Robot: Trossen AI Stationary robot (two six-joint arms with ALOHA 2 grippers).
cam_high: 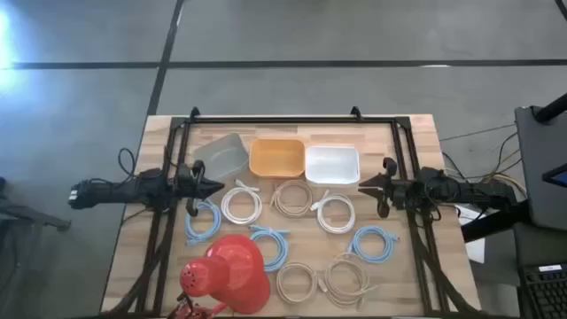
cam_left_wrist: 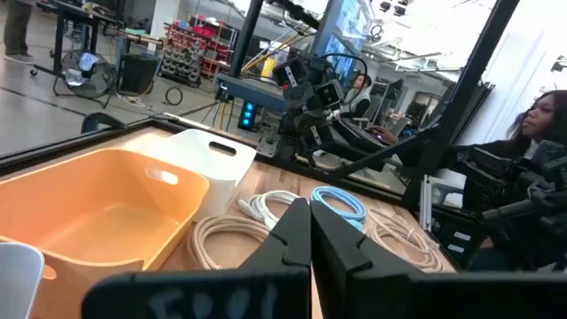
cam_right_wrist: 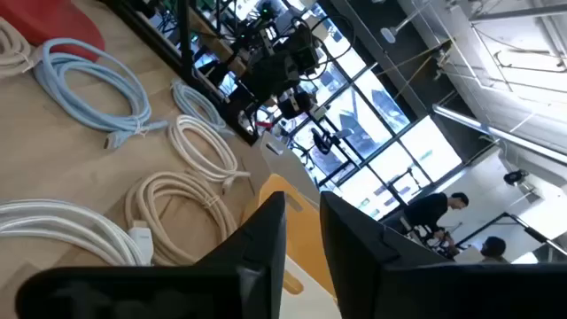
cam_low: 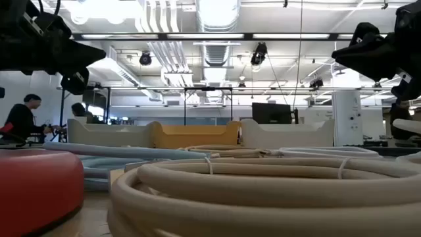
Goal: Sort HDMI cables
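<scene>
Several coiled HDMI cables lie flat on the wooden table: light blue ones (cam_high: 202,221) (cam_high: 268,245) (cam_high: 375,243), white ones (cam_high: 241,204) (cam_high: 336,213) and beige ones (cam_high: 294,197) (cam_high: 297,282) (cam_high: 345,276). My left gripper (cam_high: 217,187) (cam_left_wrist: 310,213) hovers shut above the table's left part, pointing right, near the grey bin. My right gripper (cam_high: 363,184) (cam_right_wrist: 303,199) hovers at the right, pointing left, its fingers a little apart with nothing between them. Neither touches a cable.
Three bins stand in a row at the far side: grey (cam_high: 226,155), orange (cam_high: 276,158) and white (cam_high: 332,164). A red cone-shaped lamp (cam_high: 226,273) sits at the near left. A black frame (cam_high: 292,120) borders the table. People show in the room beyond.
</scene>
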